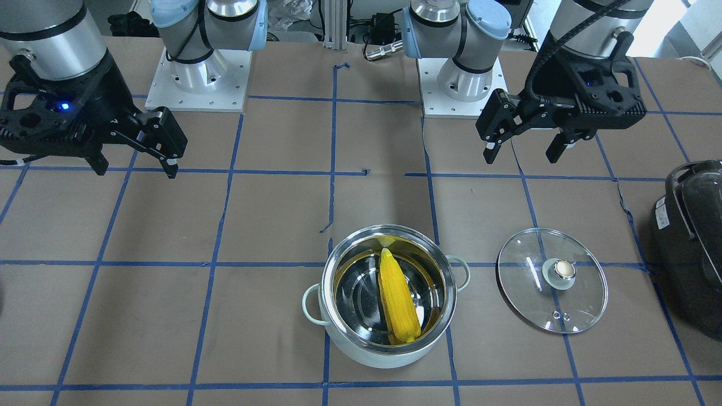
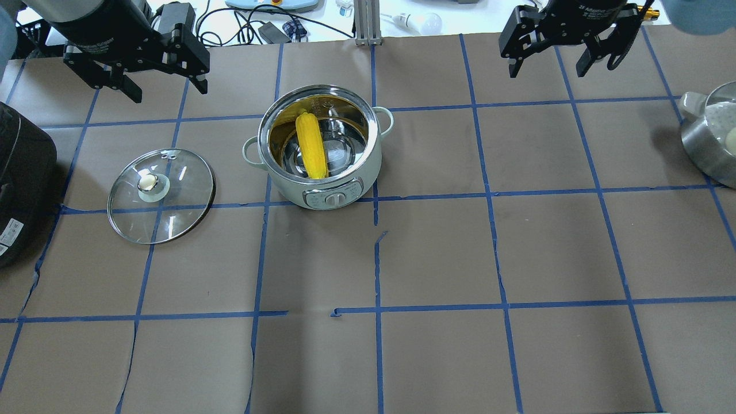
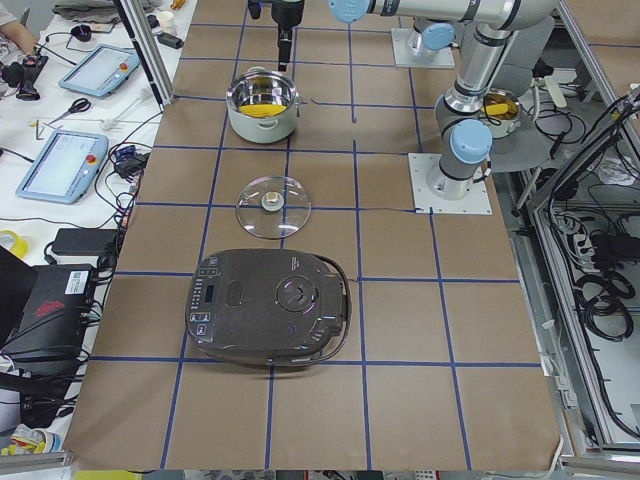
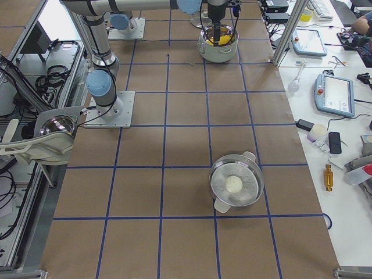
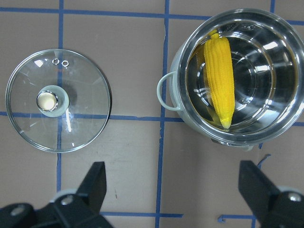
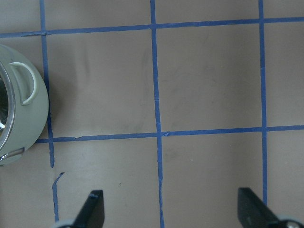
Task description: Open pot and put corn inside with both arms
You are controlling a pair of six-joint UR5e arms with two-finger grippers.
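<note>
The pale mint pot (image 1: 361,352) stands open near the table's middle, and it also shows in the overhead view (image 2: 368,167). The yellow corn (image 1: 397,299) lies inside it, leaning on the steel wall, as the overhead view (image 2: 310,146) and the left wrist view (image 5: 219,80) show. The glass lid (image 1: 530,296) lies flat on the table beside the pot, knob up. It also shows from overhead (image 2: 178,201) and from the left wrist (image 5: 83,102). My left gripper (image 1: 522,155) is open and empty, raised above the table behind the lid. My right gripper (image 1: 135,169) is open and empty, raised far to the pot's other side.
A large black glossy appliance (image 1: 694,242) sits at the table's end past the lid (image 2: 20,184). A steel steamer pot (image 2: 710,144) with a white ball in it stands at the opposite end (image 4: 235,185). Blue tape lines grid the brown table.
</note>
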